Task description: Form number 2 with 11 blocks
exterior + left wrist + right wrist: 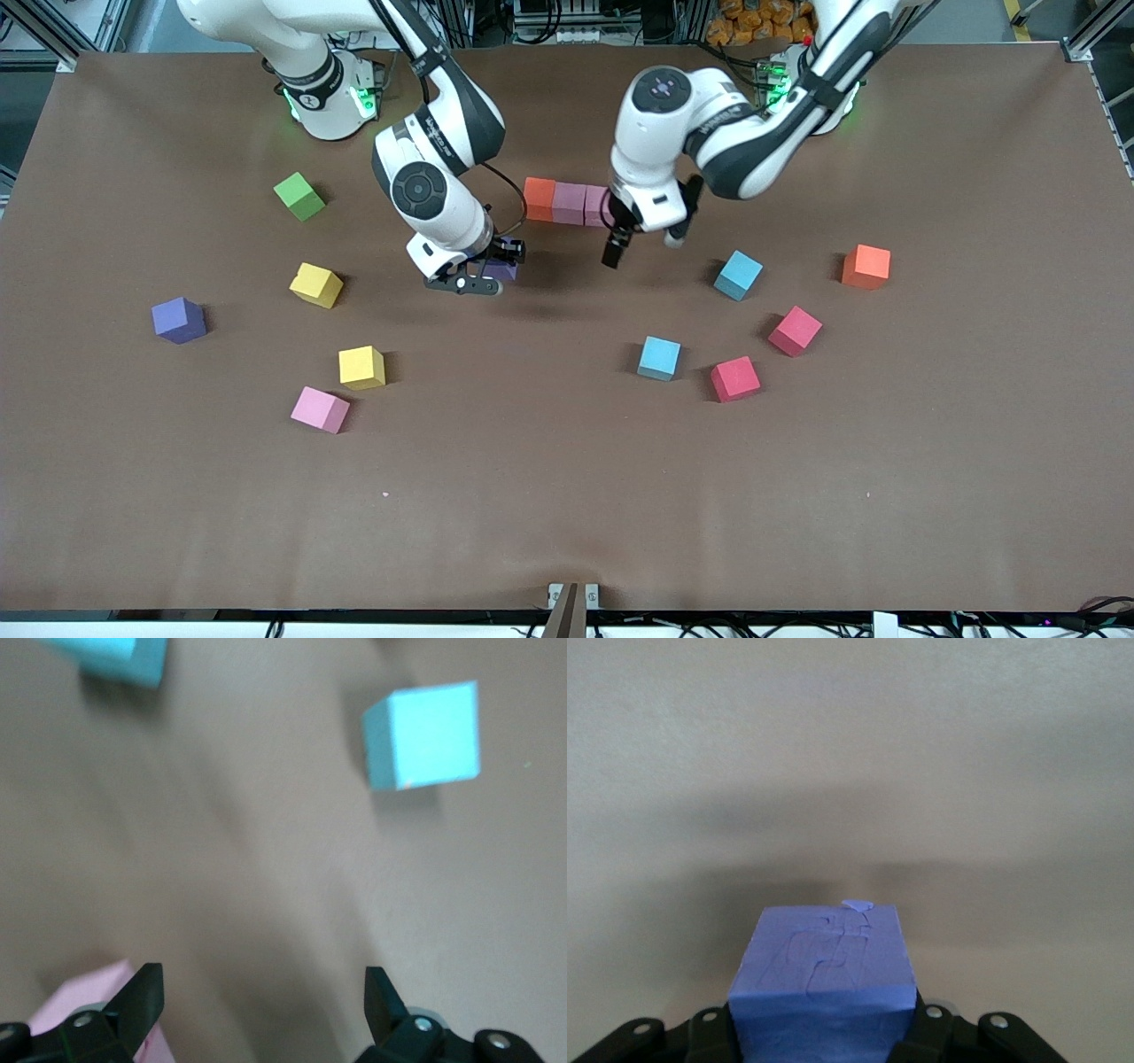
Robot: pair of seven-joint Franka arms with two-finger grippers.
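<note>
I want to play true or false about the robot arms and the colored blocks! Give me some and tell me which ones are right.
1. The right gripper holds a purple cube. True.
2. The left gripper is squeezing a light blue cube. False: its fingers are open and hold nothing.
3. A row of three cubes lies touching, with the orange one at the right arm's end. True.
4. The green cube is part of that row. False: it sits alone toward the right arm's end of the table.
5. Two yellow cubes lie loose on the table. True: one is farther from the front camera than the other.
</note>
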